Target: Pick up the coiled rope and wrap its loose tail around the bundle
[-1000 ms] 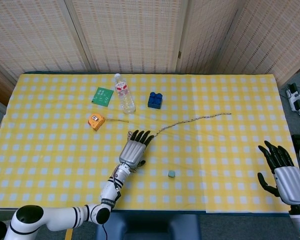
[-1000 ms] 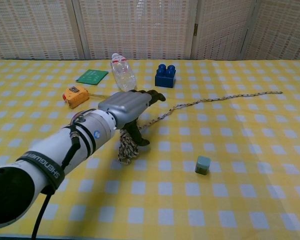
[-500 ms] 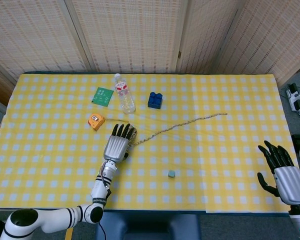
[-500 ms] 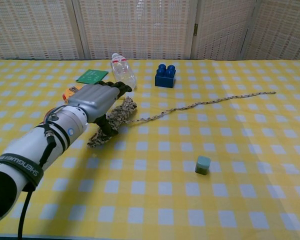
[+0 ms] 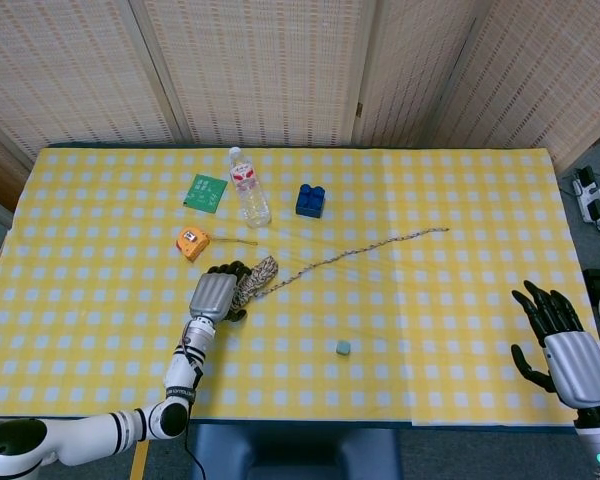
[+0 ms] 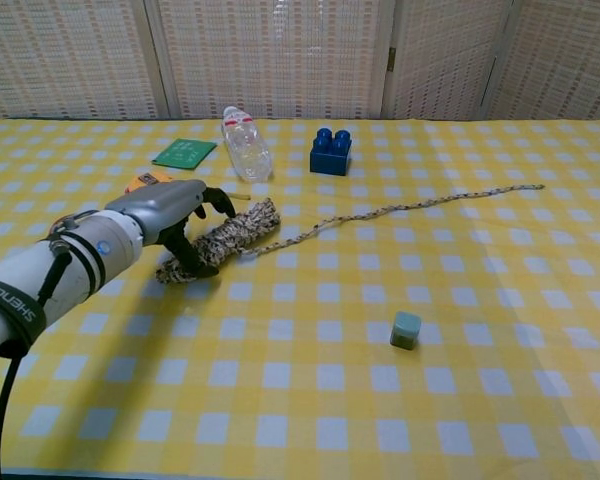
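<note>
Gripping the rope bundle (image 6: 220, 238), the fingers (image 6: 188, 262) of the left hand (image 6: 165, 212) curl around the coil's near end, thumb over its near side; the bundle appears lifted slightly or just resting on the worktop (image 6: 310, 400), which of the two cannot be told. From the bundle's middle the loose tail (image 6: 420, 205) runs out in a nearly straight line across the yellow checked cloth towards the robot's right, lying flat and unwrapped. The right hand (image 5: 565, 345) waits near the right edge of the worktop, well apart from the rope, fingers spread and holding nothing.

Judged progress: the pick-up is in hand or just achieved; the wrapping has not begun, since the whole tail lies extended. Remaining: raise the coil clear, take the tail, and wind it round the bundle.

Nearby lie a tape measure (image 6: 145, 183), a water bottle (image 6: 245, 145), a green card (image 6: 184, 152), a blue brick (image 6: 331, 151) and a small grey-green block (image 6: 406, 329).
</note>
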Available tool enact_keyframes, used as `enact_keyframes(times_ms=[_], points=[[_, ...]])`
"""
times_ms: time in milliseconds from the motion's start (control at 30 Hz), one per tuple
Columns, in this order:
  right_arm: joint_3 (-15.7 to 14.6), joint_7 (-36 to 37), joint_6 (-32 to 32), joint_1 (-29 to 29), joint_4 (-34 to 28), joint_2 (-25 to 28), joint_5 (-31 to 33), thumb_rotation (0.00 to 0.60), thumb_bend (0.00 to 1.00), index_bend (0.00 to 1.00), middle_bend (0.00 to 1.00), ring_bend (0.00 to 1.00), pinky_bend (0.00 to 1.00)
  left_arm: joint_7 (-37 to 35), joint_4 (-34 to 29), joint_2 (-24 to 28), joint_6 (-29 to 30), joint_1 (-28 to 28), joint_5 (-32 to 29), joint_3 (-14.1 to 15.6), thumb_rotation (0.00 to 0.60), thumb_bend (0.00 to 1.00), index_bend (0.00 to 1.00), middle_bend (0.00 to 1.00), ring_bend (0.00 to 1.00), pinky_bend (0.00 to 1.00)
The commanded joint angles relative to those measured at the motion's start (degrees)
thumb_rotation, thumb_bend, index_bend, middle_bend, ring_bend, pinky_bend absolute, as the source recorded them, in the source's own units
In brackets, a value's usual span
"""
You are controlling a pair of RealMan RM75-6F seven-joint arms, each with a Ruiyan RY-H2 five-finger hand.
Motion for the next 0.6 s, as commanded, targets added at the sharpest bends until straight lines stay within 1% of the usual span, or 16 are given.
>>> enact_keyframes(times_ms=[33,133,333,600], points=[[-0.07,0.13,-0.03,-0.07,0.13,0.01,0.12,0.6,0.5,0.0,0.01,0.06,0.0,-0.28,0.69,-0.57,0.1,-0.35,-0.73,-0.51,0.6,0.25,0.32,0.26,0.28,0.31],[-0.09,0.39,-0.03,-0.15,0.38,-0.1,0.28,0.6,0.5,0.0,0.01,0.06,0.0,-0.53,1.22,-0.98,0.02,-0.72,-1.32,-0.87,0.6,0.25,0.34,0.29,0.31,0.37],[-0.11,0.47,0.06,-0.22,0.55,-0.15,0.31,0.6,0.5,0.0,0.01,0.06,0.0,-0.7,3.2,-2.41,0.88,-1.48,-1.28,-1.26,0.6,0.25,0.39,0.34,0.37,0.44],[-0.15,0.5,-0.05,-0.22,0.54,-0.15,0.39,0.6,0.5,0.0,0.01,0.06,0.0,0.71,5.75,-3.07,2.32,-1.34,-0.54,-0.04,0.6,0.25,0.4,0.35,0.38,0.45]])
